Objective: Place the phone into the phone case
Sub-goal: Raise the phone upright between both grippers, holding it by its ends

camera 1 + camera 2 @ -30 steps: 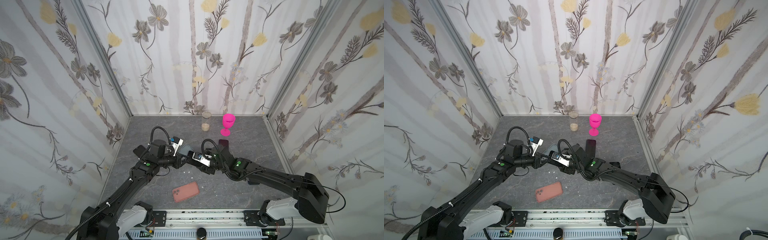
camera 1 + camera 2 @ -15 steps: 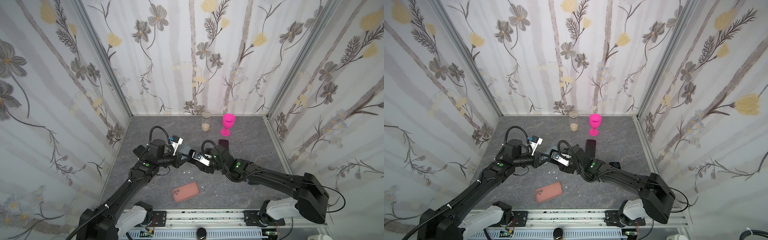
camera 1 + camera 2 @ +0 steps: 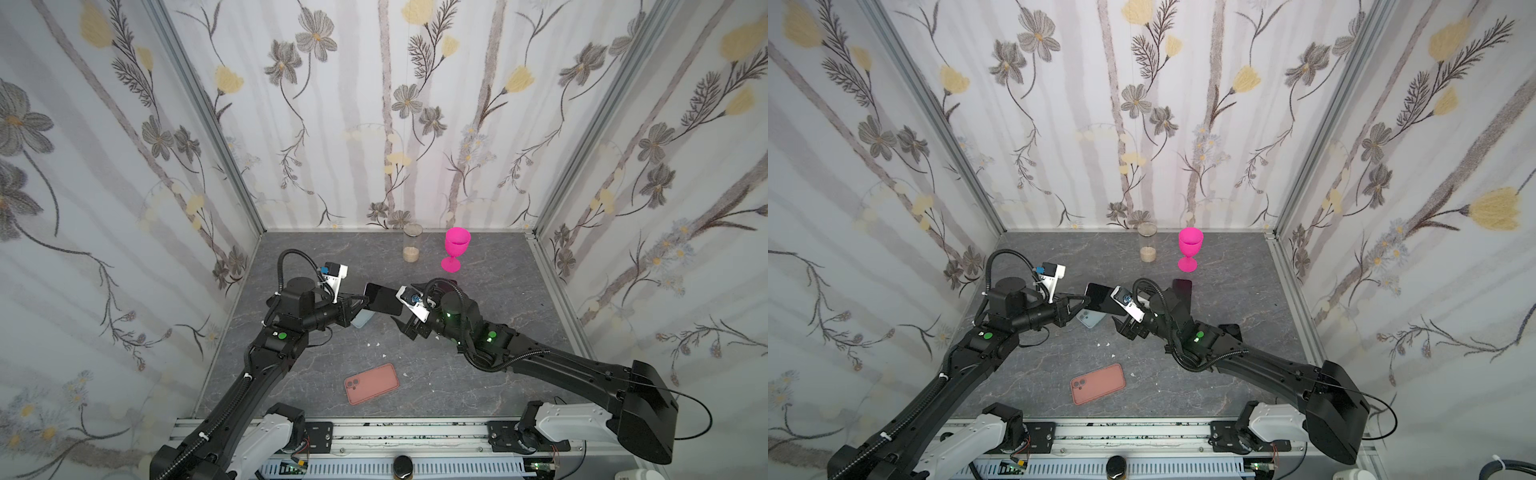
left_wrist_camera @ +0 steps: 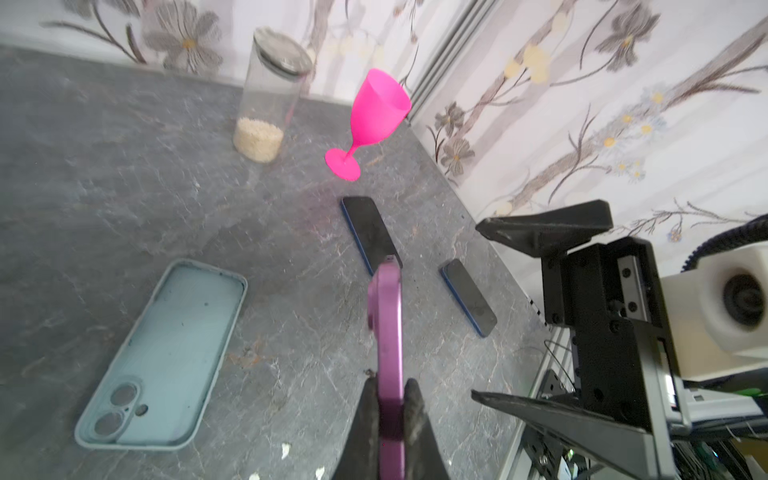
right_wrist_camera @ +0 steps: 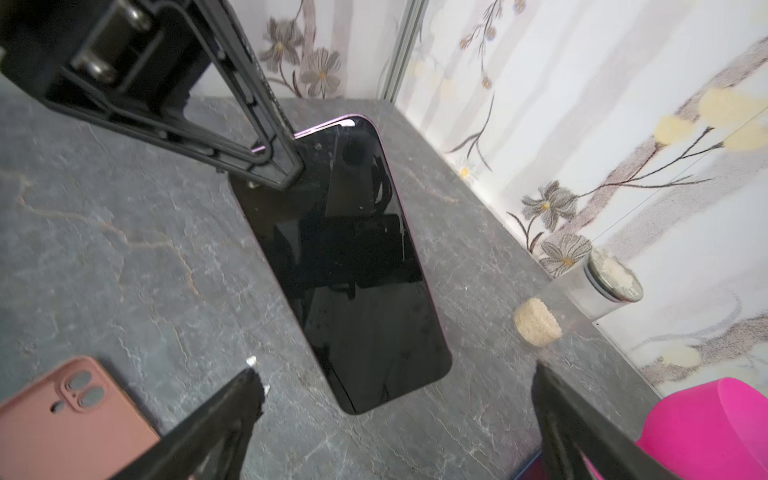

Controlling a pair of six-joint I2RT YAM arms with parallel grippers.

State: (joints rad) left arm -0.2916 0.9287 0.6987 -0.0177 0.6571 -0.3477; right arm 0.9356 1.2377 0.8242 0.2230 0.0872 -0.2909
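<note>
L end effector (image 4: 390, 390) clamped on purple phone (image 5: 345, 257) — mid-air, R end effector (image 5: 397, 374) spread wide

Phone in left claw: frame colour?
Purple; the phone shows edge-on in the left wrist view.

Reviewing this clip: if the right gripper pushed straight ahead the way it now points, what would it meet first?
Most likely the purple phone, which the left gripper holds pinched at one end. The right gripper stands open with the phone's free end straight ahead of it, though the depth is unclear.
</note>
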